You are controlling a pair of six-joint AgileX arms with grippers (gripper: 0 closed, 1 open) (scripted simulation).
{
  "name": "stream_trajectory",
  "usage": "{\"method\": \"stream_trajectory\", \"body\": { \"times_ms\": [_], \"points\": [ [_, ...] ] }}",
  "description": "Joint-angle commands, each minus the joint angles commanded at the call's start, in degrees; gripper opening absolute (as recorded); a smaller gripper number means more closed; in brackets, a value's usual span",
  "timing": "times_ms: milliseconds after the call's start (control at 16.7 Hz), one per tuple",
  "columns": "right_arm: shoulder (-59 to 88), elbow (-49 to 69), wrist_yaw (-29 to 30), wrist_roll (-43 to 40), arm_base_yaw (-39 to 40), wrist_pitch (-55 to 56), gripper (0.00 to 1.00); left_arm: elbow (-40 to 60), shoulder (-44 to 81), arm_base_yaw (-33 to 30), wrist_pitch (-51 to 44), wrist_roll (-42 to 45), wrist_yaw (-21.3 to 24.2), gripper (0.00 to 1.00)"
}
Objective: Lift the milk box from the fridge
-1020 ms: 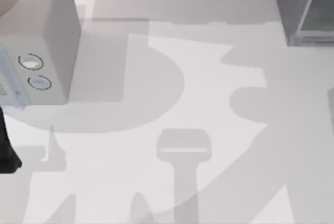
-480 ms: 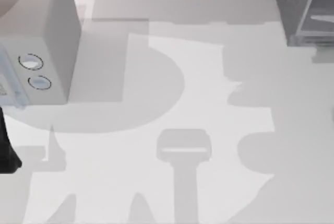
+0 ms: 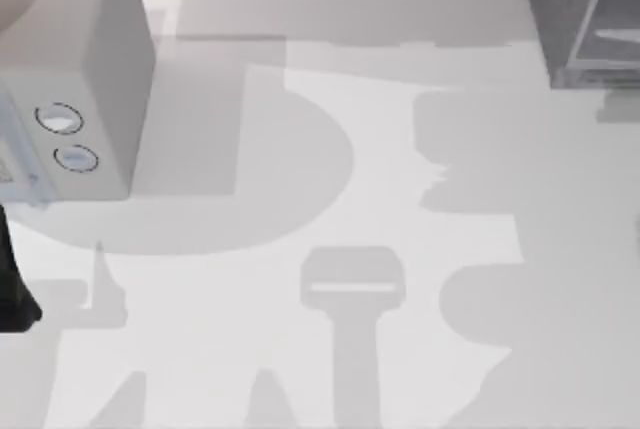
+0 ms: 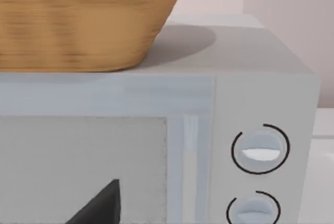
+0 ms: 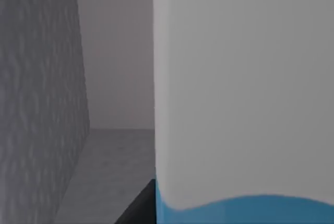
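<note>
The fridge (image 3: pixel 572 11) is the dark grey cabinet with a pale glassy panel at the table's back right corner. In the right wrist view the milk box (image 5: pixel 242 98) stands very close, with a white face and a blue band at its lower edge. The fridge's rough grey inner wall (image 5: pixel 36 104) runs beside it. A dark part of my right gripper (image 5: pixel 136 209) lies right beside the carton's edge. My left arm (image 3: pixel 10 289) is parked at the table's left edge, and its gripper (image 4: pixel 99 207) faces the lighter grey box.
A light grey box with two round dials (image 3: pixel 95 79) stands at the back left. A woven basket (image 4: pixel 83 20) sits on top of it. Broad arm shadows fall across the white table (image 3: pixel 330 179).
The arm shadow on the right half of the table has shifted left and towards the front. A pale streak has appeared behind the fridge's panel. The left arm has not moved.
</note>
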Motion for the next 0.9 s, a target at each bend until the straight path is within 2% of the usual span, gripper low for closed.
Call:
{"method": "stream_trajectory", "body": {
  "times_ms": [360, 900],
  "points": [
    [-21.15, -8.60, 2.20, -0.64, 2.51, -11.78, 0.00, 0.00, 0.00, 0.00, 0.00, 0.00, 0.00, 1.00],
    [-74.62, -31.42, 7.21, -0.75, 8.14, -41.80, 0.00, 0.00, 0.00, 0.00, 0.00, 0.00, 0.00, 1.00]
  ]
}}
